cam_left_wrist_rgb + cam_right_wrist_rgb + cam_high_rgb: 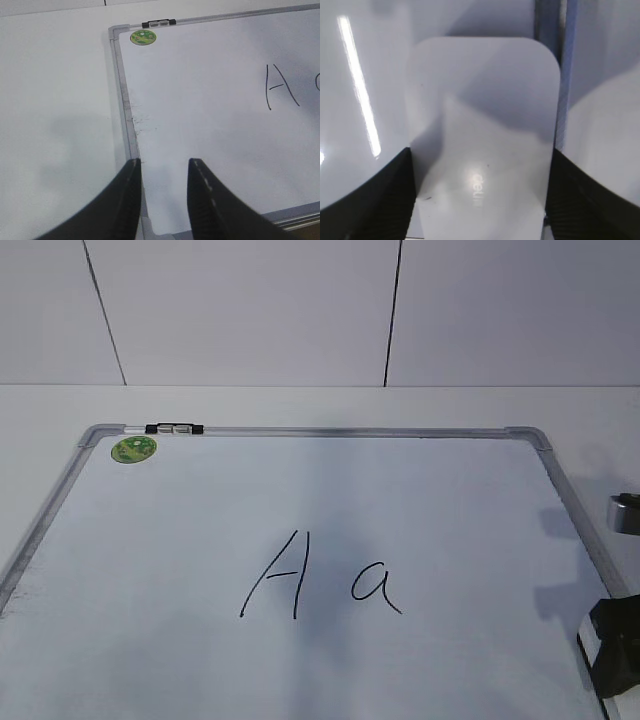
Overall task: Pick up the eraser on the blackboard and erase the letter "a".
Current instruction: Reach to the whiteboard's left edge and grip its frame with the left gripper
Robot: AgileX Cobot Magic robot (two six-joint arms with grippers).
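The blackboard (200, 540) is a white board with a grey frame, lying flat on the table. The small handwritten letter "a" (375, 585) sits right of a taller capital "A" (275, 575). In the right wrist view the white eraser (482, 100), with faint grey lettering, lies by the board's frame (561, 75). My right gripper (480, 155) has a finger against each long side of it. In the exterior view the right gripper (612, 645) is low at the board's right edge. My left gripper (164, 162) is open and empty above the board's near left edge (127, 115).
A round green sticker (133, 448) and a small black-and-white marker (174, 428) sit at the board's far left corner; both also show in the left wrist view, the sticker (143, 36) and the marker (158, 22). A white table surrounds the board, with a panelled wall behind.
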